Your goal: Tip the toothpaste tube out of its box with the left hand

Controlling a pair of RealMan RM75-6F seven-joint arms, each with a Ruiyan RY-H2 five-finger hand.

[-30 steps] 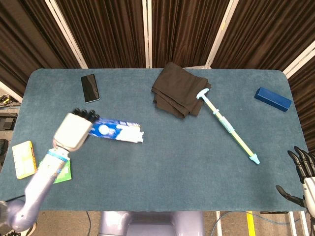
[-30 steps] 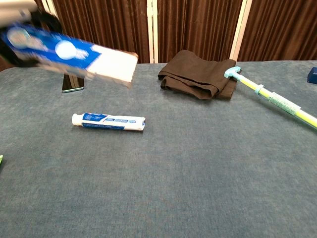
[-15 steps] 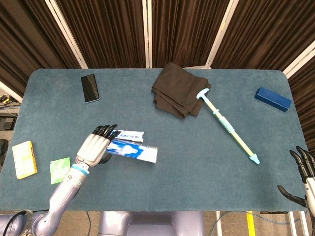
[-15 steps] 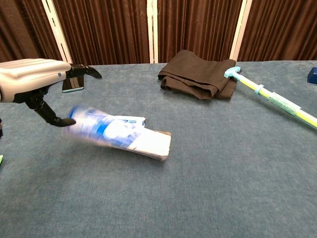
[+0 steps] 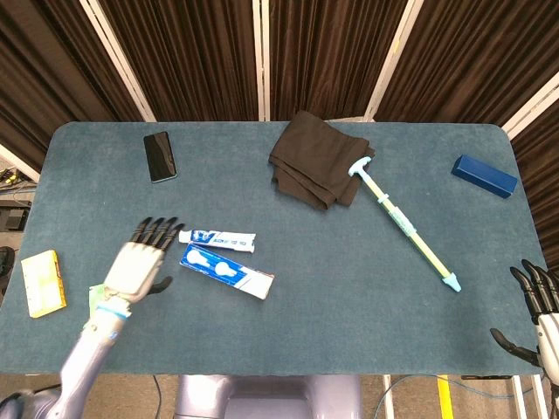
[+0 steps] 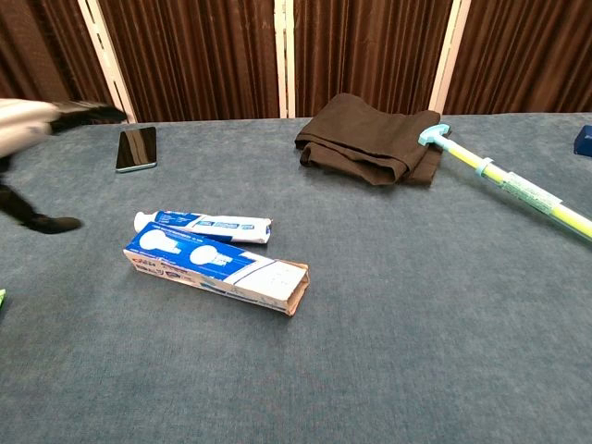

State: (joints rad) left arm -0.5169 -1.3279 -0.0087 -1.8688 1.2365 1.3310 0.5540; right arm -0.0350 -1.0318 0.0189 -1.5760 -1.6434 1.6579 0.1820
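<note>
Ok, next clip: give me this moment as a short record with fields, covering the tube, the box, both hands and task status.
tube: toothpaste tube flat on the table, out of its box
box: toothpaste box lying beside the tube, its end open
left hand: left hand holds nothing, fingers spread, just left of the box
right hand: right hand at the table's right edge, holding nothing
task status: tube looks tipped out
</note>
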